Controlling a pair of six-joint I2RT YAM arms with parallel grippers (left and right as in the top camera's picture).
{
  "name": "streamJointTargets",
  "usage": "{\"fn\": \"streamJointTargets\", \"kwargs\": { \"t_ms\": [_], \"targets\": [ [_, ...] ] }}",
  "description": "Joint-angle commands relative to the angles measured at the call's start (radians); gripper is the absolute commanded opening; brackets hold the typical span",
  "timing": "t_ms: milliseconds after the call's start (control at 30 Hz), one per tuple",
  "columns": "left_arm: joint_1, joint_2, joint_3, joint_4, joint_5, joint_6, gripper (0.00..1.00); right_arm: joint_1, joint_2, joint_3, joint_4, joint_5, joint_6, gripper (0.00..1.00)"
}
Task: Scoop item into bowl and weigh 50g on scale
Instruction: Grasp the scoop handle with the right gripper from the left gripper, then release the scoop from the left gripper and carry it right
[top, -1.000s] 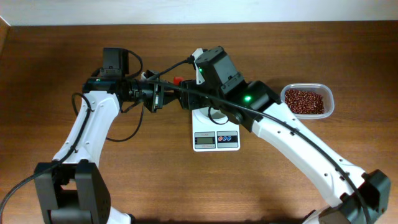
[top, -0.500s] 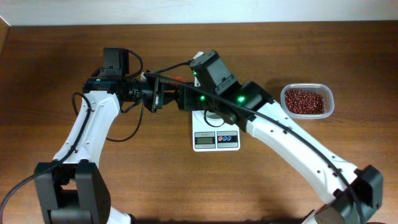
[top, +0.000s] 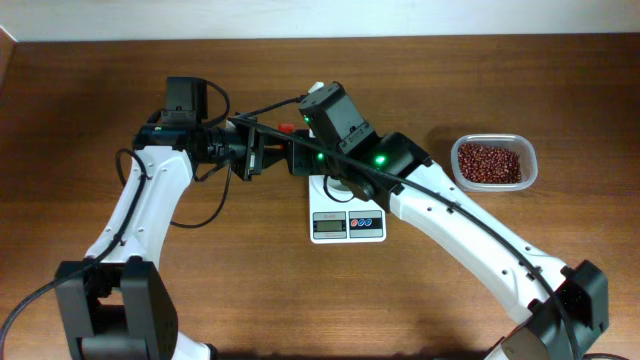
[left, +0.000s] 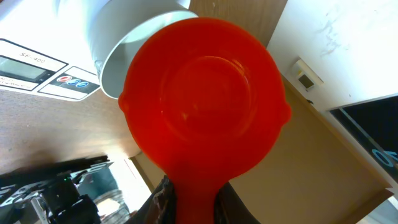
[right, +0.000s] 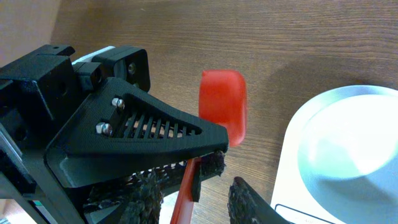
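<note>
On the scale the bowl sits empty, and all the beans lie in the tub, so nothing is scooped or weighed yet. The left gripper clamps the empty red scoop by its handle, and the right gripper has its jaws apart around that handle.

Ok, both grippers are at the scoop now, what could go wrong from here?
1. The left gripper is shut on the scoop handle and the open right gripper straddles it just beside: fingers could clash, or the scoop could drop if the left lets go early.
2. All this is close to the bowl on the scale; a stray swing could shove it off.
</note>
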Motion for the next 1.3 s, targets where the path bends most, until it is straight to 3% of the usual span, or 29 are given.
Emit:
{"fn": "streamJointTargets", "kwargs": {
  "t_ms": [0,233,633,733,1000,1067,1133,1167,1267],
  "targets": [
    [-0.001,-0.014,0.013,0.002,0.002,-0.013,0.00,0.017,0.016,0.018,0.004,0.016,-0.003,0.32],
    [-0.001,-0.014,0.013,0.002,0.012,-0.014,0.00,0.030,0.016,0.018,0.004,0.016,-0.003,0.31],
    [-0.001,-0.014,0.013,0.002,0.027,-0.013,0.04,0.029,0.034,0.018,0.002,0.021,-0.004,0.04],
    [-0.001,-0.014,0.013,0.002,0.027,-0.010,0.13,0.029,0.034,0.018,0.001,0.072,-0.063,0.04],
    [-0.001,-0.014,0.013,0.002,0.027,-0.001,0.14,0.027,0.034,0.018,0.020,0.090,-0.143,0.04],
    [-0.001,-0.014,0.013,0.002,0.027,-0.002,0.14,0.028,0.034,0.018,0.032,0.086,-0.142,0.19],
    [-0.001,-0.014,0.013,0.002,0.027,-0.002,0.13,0.028,0.034,0.018,0.042,0.086,-0.142,0.25],
    [-0.001,-0.014,0.013,0.002,0.027,-0.002,0.14,0.028,0.034,0.018,0.044,0.086,-0.135,0.24],
    [-0.001,-0.014,0.013,0.002,0.027,-0.002,0.13,0.028,0.034,0.018,0.046,0.082,-0.135,0.07]
  ]
}}
